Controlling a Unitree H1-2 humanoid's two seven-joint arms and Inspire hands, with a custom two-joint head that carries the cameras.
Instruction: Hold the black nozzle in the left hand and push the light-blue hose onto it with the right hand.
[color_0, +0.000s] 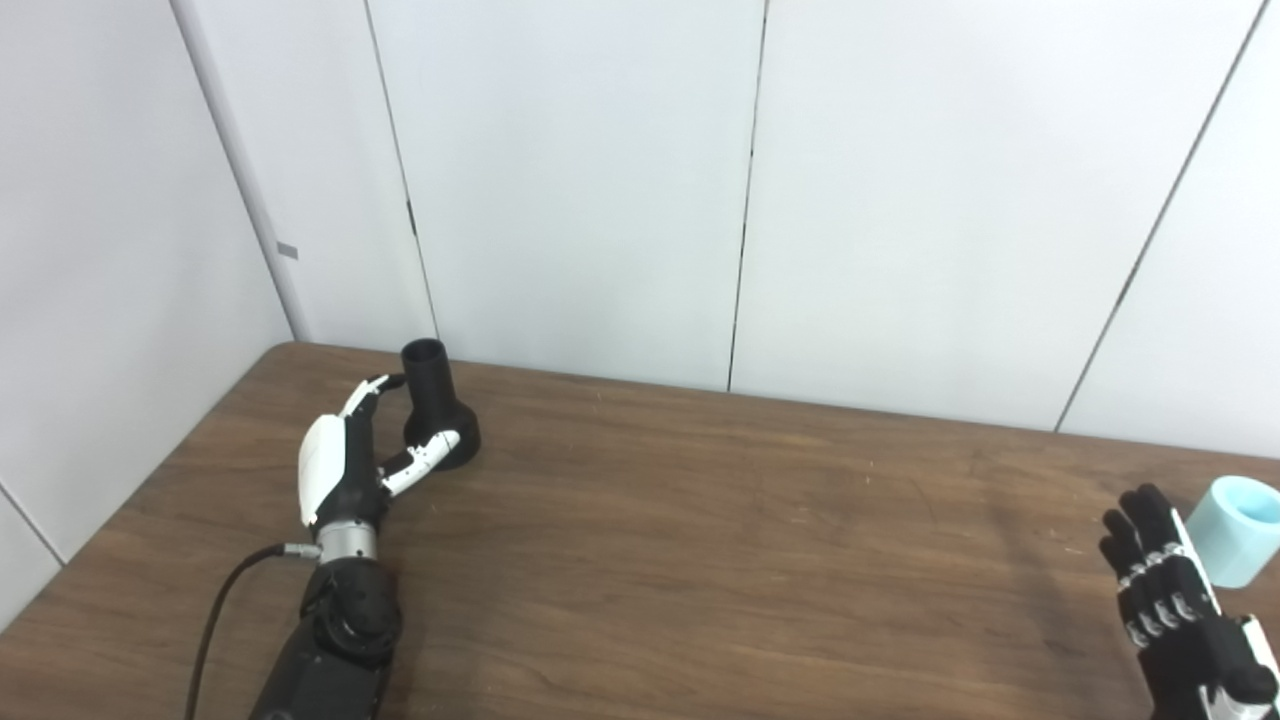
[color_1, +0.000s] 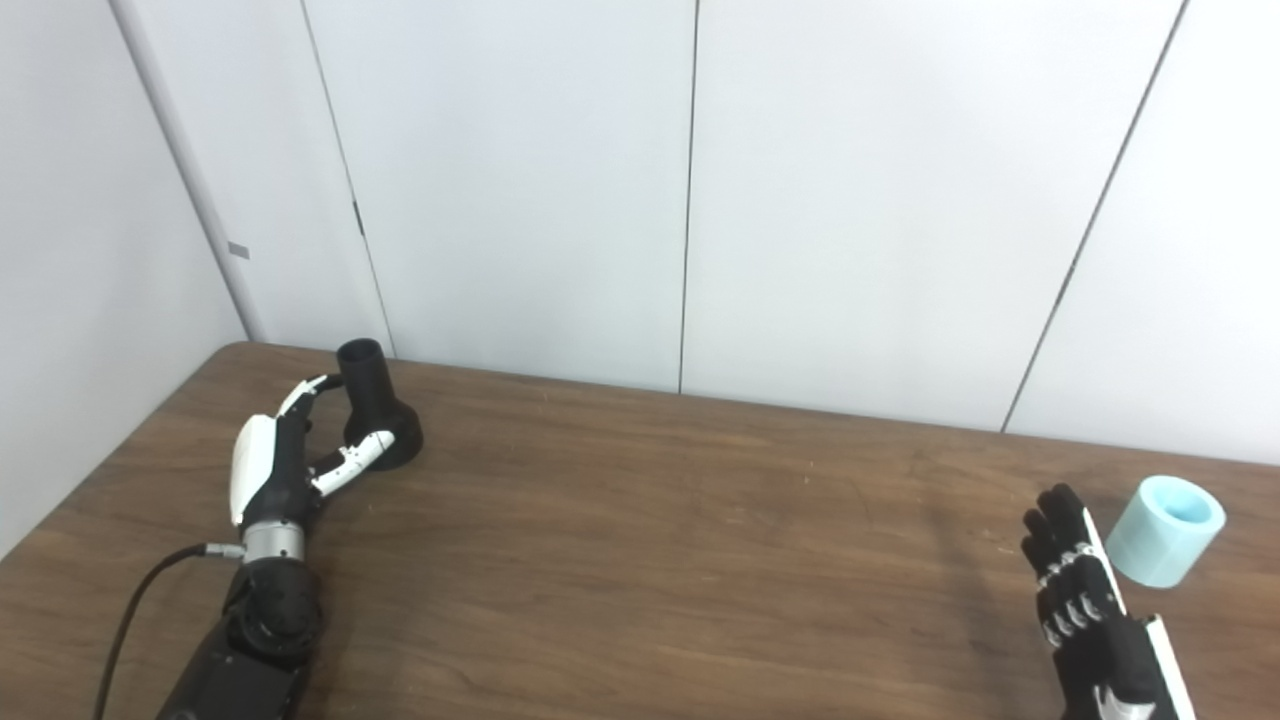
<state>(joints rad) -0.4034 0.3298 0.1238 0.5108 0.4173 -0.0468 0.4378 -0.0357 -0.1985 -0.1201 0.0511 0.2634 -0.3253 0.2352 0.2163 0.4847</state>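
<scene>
Here, on the brown wood-grain worktop (color_1: 640, 560), near its far left corner: black nozzle (color_0: 436, 404), standing upright on its wide flared base, narrow open neck pointing up. Just beside the nozzle, on its left and near side: left hand (color_0: 350, 455), white-backed, fingers spread apart and curved toward the nozzle. Upper fingertips (color_0: 385, 381) close against the neck, white thumb lying along the front of the base; real contact hard to judge from either view. Not closed around the nozzle, nothing lifted, nozzle base flat on the worktop. Behind the left hand: dark forearm running down to the bottom edge, with a black cable (color_0: 215, 610) looping off the wrist.

Well apart from the nozzle, far across the worktop toward the right edge: light-blue hose (color_1: 1166, 530), a short, thick-walled piece of tube, standing tilted with its open end facing up and toward the camera. Just beside the hose, on the side nearer the nozzle and a little closer to the camera: right hand (color_1: 1085, 600), black, fingers extended upward and held side by side, palm side turned toward the camera. Holding nothing; a narrow strip of wood visible between fingers and hose in the right eye view. Behind everything: pale panelled wall (color_1: 850, 200) with thin dark seams.
</scene>
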